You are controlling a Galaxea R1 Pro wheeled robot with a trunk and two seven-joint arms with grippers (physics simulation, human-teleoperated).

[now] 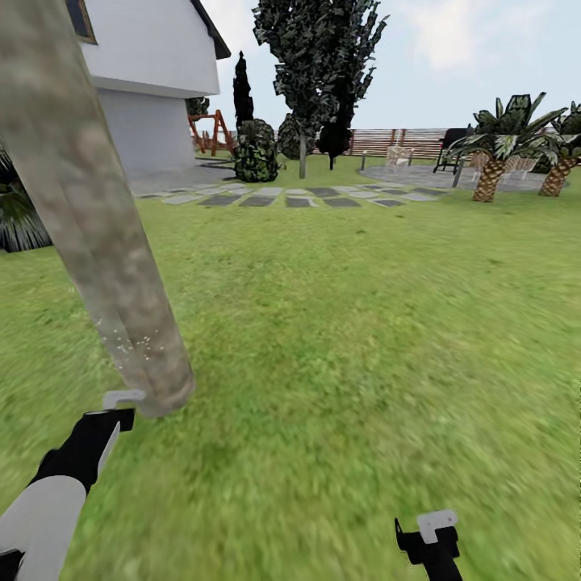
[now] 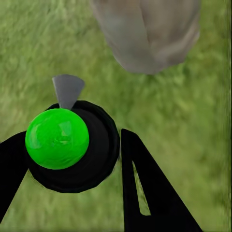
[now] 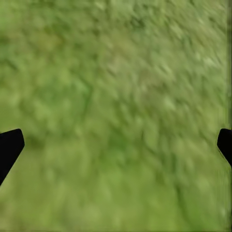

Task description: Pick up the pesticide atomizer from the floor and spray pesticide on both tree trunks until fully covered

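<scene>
A thick, mottled grey-brown tree trunk (image 1: pixel 97 242) leans up from the grass (image 1: pixel 347 355) at the left; its base (image 2: pixel 150 34) also shows in the left wrist view. Tiny white pesticide specks (image 1: pixel 129 343) dot its lower part. My left gripper (image 1: pixel 113 415) (image 2: pixel 72 145) is shut on the pesticide atomizer (image 2: pixel 57 138), a black body with a bright green round top. Its grey nozzle (image 2: pixel 67 89) (image 1: pixel 123 397) points at the trunk's foot, very close. Low at the right, my right gripper (image 1: pixel 432 534) (image 3: pixel 116 142) hangs open over bare grass.
A white house (image 1: pixel 153 73) stands back left, with grey stepping stones (image 1: pixel 282 196) across the lawn. Beyond are a slim dark-leaved tree (image 1: pixel 319 64), dark shrubs (image 1: pixel 257 152), short palms (image 1: pixel 492 153) by a paved patio (image 1: pixel 420 174), and a slat fence (image 1: pixel 387 141).
</scene>
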